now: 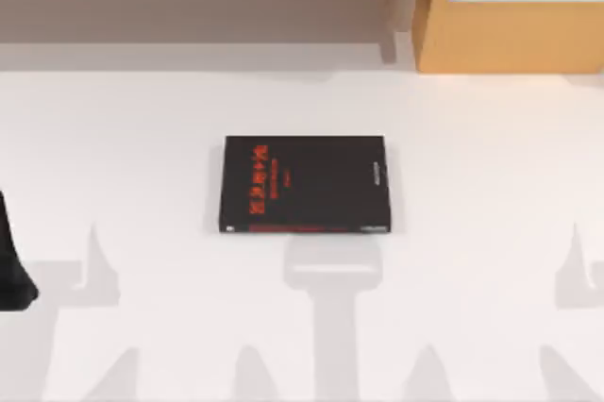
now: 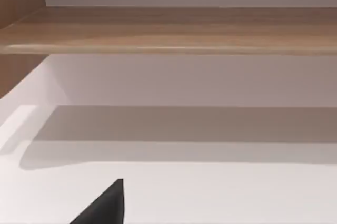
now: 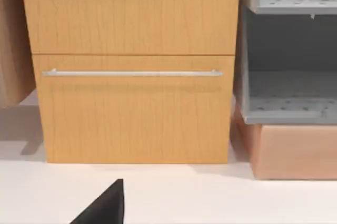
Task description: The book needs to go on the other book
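Black book lying at table centre; left arm sitting at 9 o'clock (finger state: cannot tell). Teal book possibly shelved; risk: searching blind.

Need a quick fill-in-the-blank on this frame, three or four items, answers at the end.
1. The black book lies flat on the white ____, near its middle.
2. The lettering on the black book's cover is ____.
3. In the top view, the wooden cabinet with a metal handle stands at the table's far ____ corner.
4. The left arm sits parked at the table's ____ edge.

Missing words: table; red; right; left
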